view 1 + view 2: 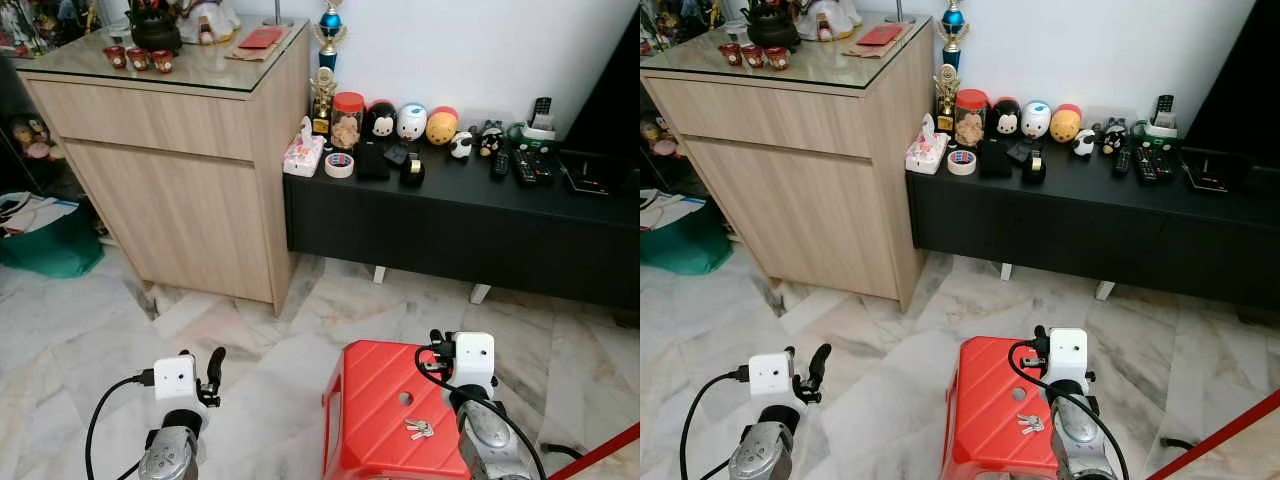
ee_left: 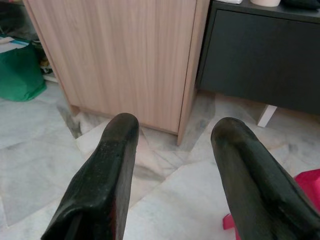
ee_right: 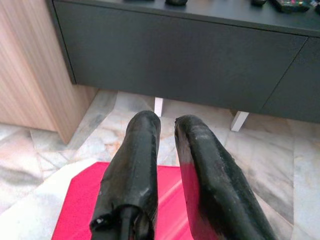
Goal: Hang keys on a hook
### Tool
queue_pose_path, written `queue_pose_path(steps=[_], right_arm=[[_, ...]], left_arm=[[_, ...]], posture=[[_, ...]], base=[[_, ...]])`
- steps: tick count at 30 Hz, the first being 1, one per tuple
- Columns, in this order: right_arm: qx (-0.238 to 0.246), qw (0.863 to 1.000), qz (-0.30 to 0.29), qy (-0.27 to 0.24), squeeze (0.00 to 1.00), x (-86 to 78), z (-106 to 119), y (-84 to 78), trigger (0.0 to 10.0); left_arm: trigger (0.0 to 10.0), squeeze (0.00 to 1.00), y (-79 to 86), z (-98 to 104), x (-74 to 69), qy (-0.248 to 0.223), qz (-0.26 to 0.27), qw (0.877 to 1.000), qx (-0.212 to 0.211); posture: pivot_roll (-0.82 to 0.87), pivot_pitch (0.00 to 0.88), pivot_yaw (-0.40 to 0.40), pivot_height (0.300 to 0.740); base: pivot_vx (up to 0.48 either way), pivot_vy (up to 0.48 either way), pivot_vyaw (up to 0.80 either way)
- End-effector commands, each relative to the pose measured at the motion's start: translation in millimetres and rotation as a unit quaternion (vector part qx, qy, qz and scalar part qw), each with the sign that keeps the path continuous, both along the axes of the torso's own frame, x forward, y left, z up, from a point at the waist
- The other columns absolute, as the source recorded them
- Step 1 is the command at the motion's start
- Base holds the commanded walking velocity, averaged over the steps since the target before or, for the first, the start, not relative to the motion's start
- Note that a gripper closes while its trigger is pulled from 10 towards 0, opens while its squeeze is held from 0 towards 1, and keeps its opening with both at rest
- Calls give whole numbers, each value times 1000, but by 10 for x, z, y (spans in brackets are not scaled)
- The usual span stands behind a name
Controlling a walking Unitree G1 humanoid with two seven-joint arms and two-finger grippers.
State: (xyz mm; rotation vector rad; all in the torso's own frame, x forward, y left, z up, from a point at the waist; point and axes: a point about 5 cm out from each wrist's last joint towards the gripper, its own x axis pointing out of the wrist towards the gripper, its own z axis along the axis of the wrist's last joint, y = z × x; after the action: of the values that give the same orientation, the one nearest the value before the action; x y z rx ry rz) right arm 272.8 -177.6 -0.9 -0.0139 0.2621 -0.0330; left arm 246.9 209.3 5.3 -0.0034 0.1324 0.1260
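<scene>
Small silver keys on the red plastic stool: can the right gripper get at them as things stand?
Probably yes. The small silver keys lie bare on the red plastic stool, beside the right arm. The right gripper, nearly shut, sits above the stool with nothing between, though it must pull back and open.

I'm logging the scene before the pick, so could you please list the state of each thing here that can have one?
Small bunch of silver keys: lying flat on the stool, not held.
Red plastic stool: upright on the marble floor.
Left gripper: open, empty, over the floor.
Right gripper: nearly shut, empty, above the stool.
Light wooden cabinet: door and drawer shut.
Red-lidded clear jar: lid on, upright.
</scene>
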Motion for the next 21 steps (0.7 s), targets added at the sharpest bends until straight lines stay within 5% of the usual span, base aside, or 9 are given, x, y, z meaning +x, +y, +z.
queue_pose_path(steps=[1,15,16,17,21], right_arm=[[8,1000,-13,-7,1000,35,40,-43,10000],[9,1000,-27,0,1000,20,17,-49,10000],[7,1000,-26,3,792,22,12,-40,10000],[7,1000,-26,4,0,23,11,-38,10000],[7,1000,-28,8,0,40,11,-31,10000]], left_arm=[[10000,0,-21,-11,8,8,-1,1000,-5],[10000,0,0,-33,-3,21,-5,1000,-7],[10000,0,3,-33,3,22,-6,1000,-8],[10000,0,4,-31,6,22,-7,1000,-8],[10000,0,14,-11,33,20,-7,1000,-8]], posture=[[-13,0,-36,740],[-12,0,-27,740],[-11,0,-27,740],[-12,0,-27,740],[-10,0,-31,740]], base=[[0,0,0],[0,0,0],[0,0,0],[0,0,0],[0,0,0]])
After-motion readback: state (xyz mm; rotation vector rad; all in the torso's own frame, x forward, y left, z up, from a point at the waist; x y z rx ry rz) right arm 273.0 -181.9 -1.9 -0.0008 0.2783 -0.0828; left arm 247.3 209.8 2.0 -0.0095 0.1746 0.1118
